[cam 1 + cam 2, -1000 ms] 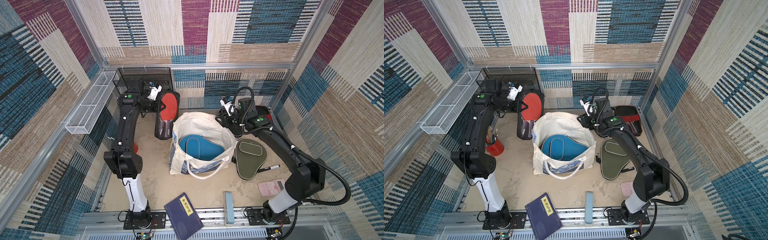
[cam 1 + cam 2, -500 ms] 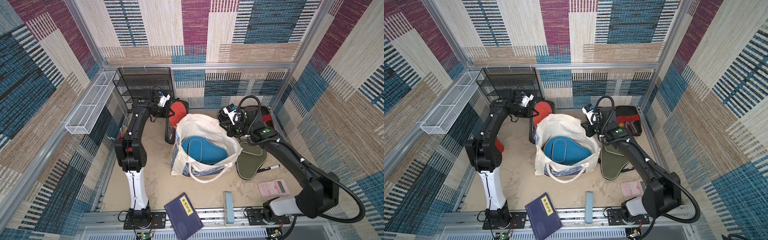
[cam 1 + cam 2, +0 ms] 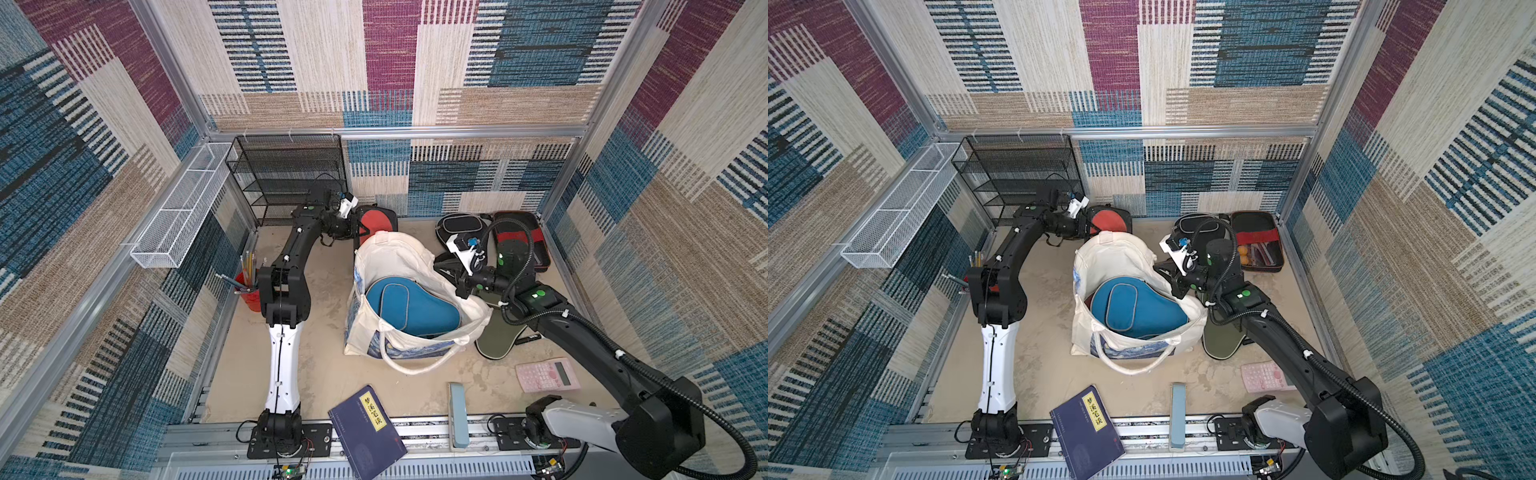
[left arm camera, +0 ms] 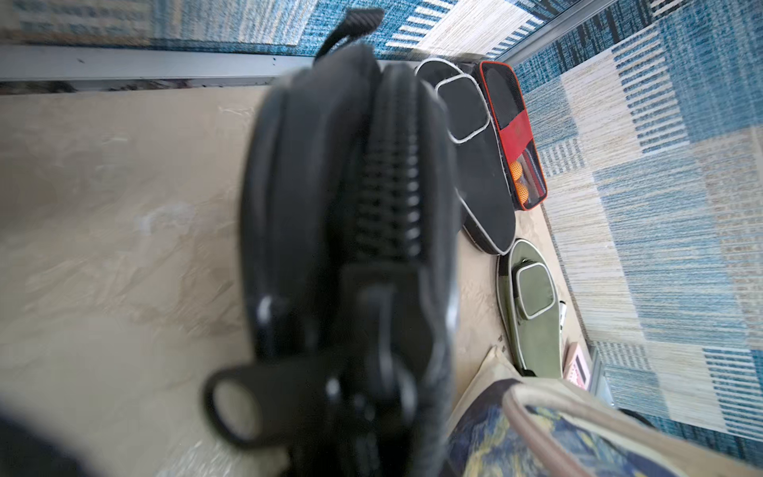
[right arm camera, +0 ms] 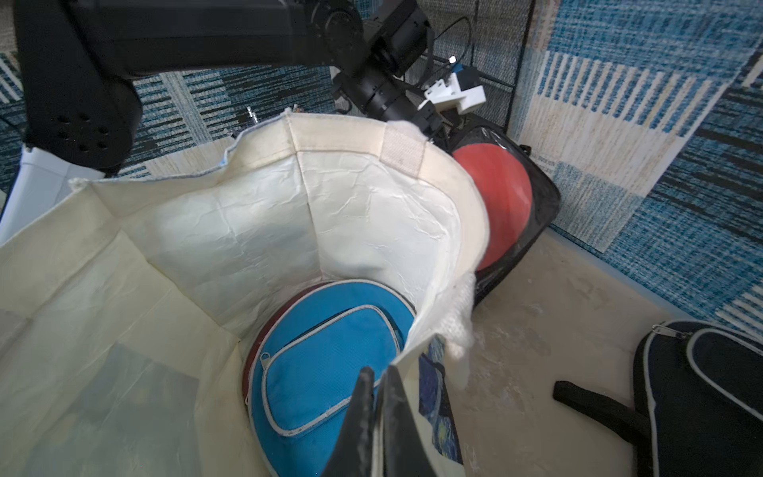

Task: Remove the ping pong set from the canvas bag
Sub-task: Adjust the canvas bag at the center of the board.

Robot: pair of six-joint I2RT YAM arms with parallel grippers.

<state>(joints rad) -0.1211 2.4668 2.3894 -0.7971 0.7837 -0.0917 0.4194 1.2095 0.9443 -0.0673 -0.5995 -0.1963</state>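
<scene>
Right hand (image 5: 379,373) pinched shut on canvas bag (image 5: 371,214) rim, centre frame | left hand (image 3: 354,227) grips black zip paddle case (image 3: 376,218), upper centre, outside bag | blue paddle cover (image 5: 326,355) inside bag: likely light, padded, semi-stiff; take its rim or handle end.

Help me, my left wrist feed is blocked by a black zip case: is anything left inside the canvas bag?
Observer: Yes, a blue paddle cover lies in the canvas bag.
Operator: Only that one?
Observer: A maroon cover shows its edge beneath the blue one.
Operator: Where is the right pincer?
Observer: The right pincer is shut on the bag's rim, on the side toward the olive green cover.
</scene>
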